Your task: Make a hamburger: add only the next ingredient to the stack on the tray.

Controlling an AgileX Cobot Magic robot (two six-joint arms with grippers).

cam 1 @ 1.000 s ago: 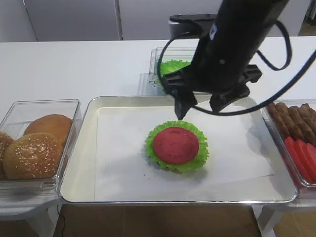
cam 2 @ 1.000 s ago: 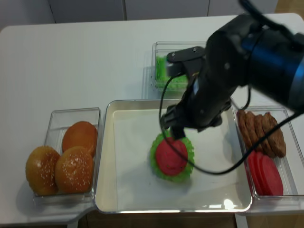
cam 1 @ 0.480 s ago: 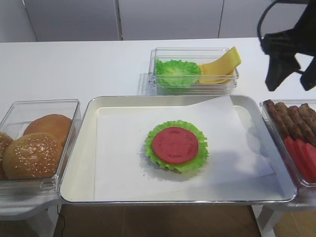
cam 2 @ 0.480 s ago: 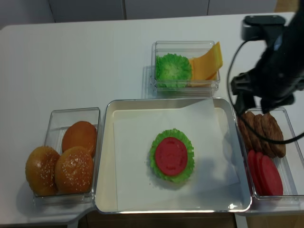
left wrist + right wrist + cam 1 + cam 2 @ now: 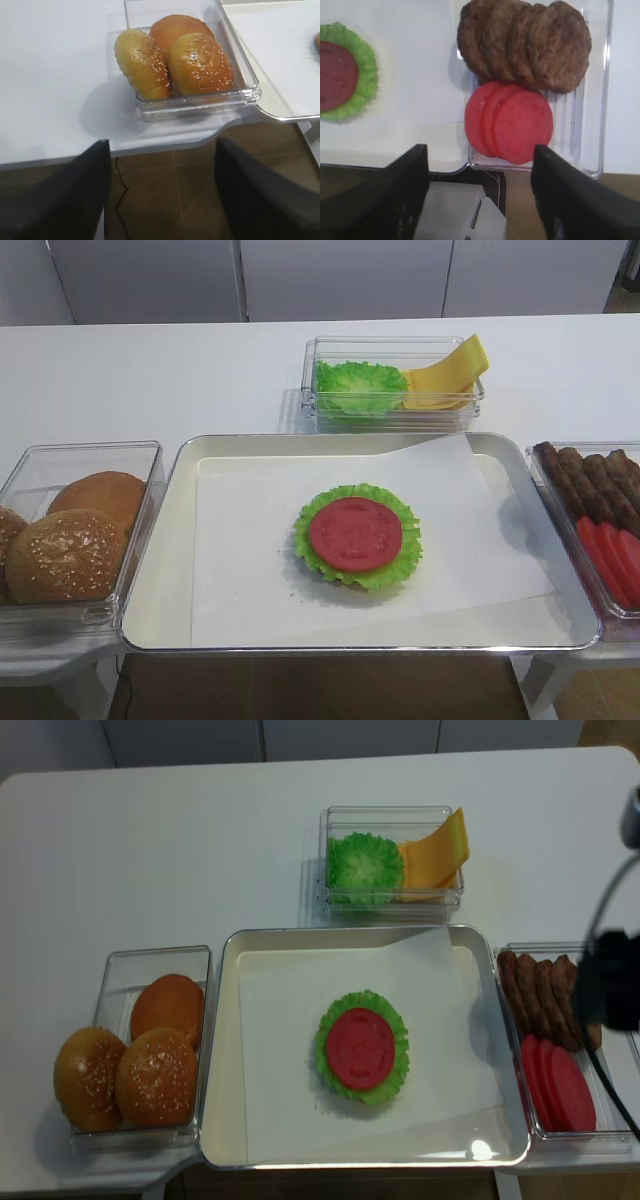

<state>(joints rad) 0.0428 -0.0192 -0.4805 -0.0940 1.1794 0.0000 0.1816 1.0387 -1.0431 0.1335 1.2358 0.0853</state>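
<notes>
On the paper-lined metal tray (image 5: 170, 580) sits the stack: a ruffled green lettuce leaf (image 5: 411, 546) with a flat red tomato slice (image 5: 355, 534) lying centred on it. The right wrist view catches the same stack (image 5: 362, 85) at its left edge. My right gripper (image 5: 477, 195) hangs open and empty over the clear box of tomato slices (image 5: 512, 122). Its arm (image 5: 608, 992) shows as a dark blur at the right edge of the realsense view. My left gripper (image 5: 160, 195) is open and empty, off the table's front edge below the buns (image 5: 197, 62).
A clear box at the left holds sesame buns (image 5: 65, 555). At the back, a box holds lettuce (image 5: 358, 388) and a yellow cheese slice (image 5: 445, 375). The right-hand box holds brown meat patties (image 5: 525, 42) and spare tomato slices (image 5: 610, 560).
My right arm has pulled away from above the stack to the right, leaving the first high view. The tomato slice stays on the lettuce.
</notes>
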